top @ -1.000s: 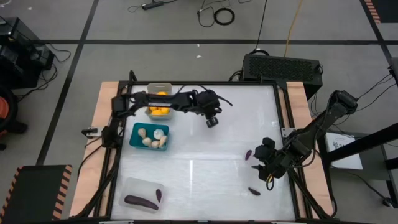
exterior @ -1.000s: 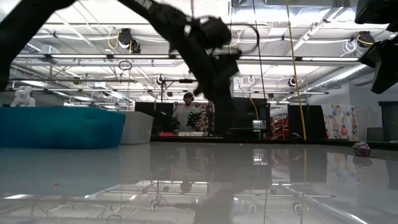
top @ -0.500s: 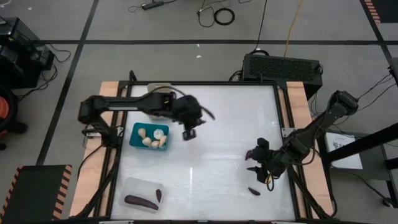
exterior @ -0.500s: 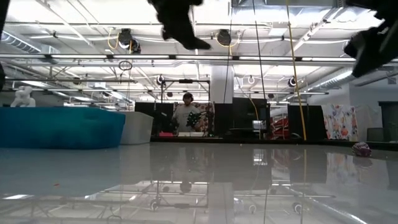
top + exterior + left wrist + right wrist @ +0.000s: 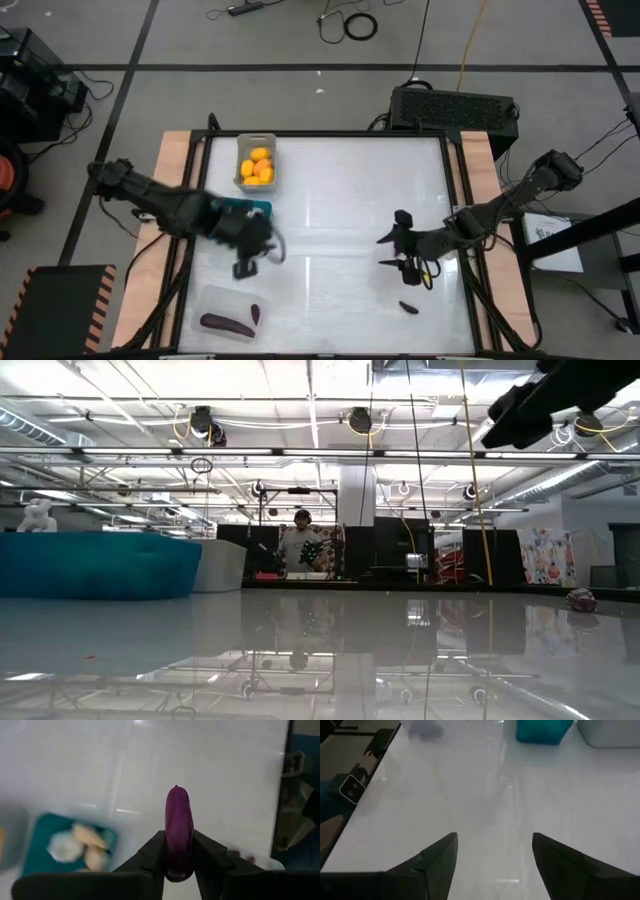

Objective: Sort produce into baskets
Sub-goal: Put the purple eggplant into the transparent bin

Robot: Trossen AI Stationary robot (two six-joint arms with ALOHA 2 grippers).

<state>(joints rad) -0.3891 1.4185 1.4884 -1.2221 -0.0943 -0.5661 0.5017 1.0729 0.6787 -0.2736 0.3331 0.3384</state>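
Note:
My left gripper (image 5: 244, 266) is above the table's near left, between the teal bin (image 5: 258, 207) and the clear bin (image 5: 228, 311), and is shut on a dark purple eggplant (image 5: 179, 827). The teal bin holds cream garlic bulbs (image 5: 80, 842). The clear bin holds two eggplants (image 5: 227, 324). The grey bin (image 5: 257, 162) holds yellow-orange fruits. My right gripper (image 5: 386, 252) is open and empty over the table's right half; bare table shows between its fingers (image 5: 492, 855). One eggplant (image 5: 409, 307) lies on the table near it. My left gripper pinches the eggplant between its two fingers at the end nearest the wrist (image 5: 178, 857). The eggplant lies along the fingers and sticks out past their tips. It is lifted clear of the table.
The three bins stand along the table's left side, the grey one at the far edge. A small purple piece (image 5: 580, 598) lies on the table at the right in the low view. A person stands in the room beyond the table (image 5: 300, 545).
My left gripper has swung from the table's far middle toward the near left, past the teal bin and toward the clear bin. My right gripper has moved from the right edge toward the table's middle.

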